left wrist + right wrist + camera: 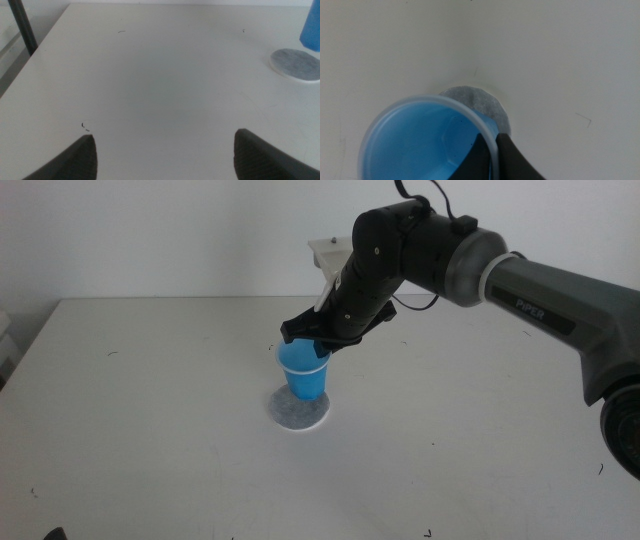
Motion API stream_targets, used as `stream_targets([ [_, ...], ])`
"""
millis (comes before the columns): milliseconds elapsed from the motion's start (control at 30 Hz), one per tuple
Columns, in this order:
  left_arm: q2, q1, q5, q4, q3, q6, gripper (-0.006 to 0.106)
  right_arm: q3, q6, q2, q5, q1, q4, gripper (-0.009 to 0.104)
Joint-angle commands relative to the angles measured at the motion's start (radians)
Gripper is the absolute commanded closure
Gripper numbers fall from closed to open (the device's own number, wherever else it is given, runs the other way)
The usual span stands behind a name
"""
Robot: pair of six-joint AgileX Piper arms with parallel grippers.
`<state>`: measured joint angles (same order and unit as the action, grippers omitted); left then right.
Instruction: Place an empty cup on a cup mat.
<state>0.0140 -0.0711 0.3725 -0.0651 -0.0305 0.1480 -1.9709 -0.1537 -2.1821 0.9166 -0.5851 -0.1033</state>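
One cup (304, 375) — empty, blue — pinched at its rim by the right end effector (318, 348), over the cup mat (298, 410).

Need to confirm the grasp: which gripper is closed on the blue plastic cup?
The right gripper, pinching the blue plastic cup's rim; the left gripper hangs open, empty.

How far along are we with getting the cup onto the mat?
Done: the right hand has the cup pinched by its rim. In hand: the cup is over the cup mat, whether seated or just above I cannot tell. Left: release and withdraw. The left hand waits open.
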Motion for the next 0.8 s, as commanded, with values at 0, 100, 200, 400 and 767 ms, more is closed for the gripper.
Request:
stream_targets([
  [0, 0.003, 0.001, -0.067, 0.0, 0.006, 0.011, -0.005, -0.022, 0.008, 0.048, -0.05, -0.015, 0.0, 0.096],
  [100, 0.003, 0.001, -0.067, 0.0, 0.006, 0.011, -0.005, -0.022, 0.01, 0.026, -0.05, -0.027, 0.001, 0.096],
  [200, 0.003, 0.001, -0.067, 0.0, 0.006, 0.011, -0.005, -0.02, 0.011, 0.01, -0.05, -0.03, 0.0, 0.096],
  [400, 0.003, 0.001, -0.067, 0.0, 0.006, 0.011, -0.005, -0.02, 0.011, -0.007, -0.049, -0.03, 0.009, 0.096],
  [767, 0.003, 0.001, -0.067, 0.0, 0.006, 0.011, -0.005, -0.022, 0.011, -0.002, -0.051, -0.03, 0.027, 0.077],
])
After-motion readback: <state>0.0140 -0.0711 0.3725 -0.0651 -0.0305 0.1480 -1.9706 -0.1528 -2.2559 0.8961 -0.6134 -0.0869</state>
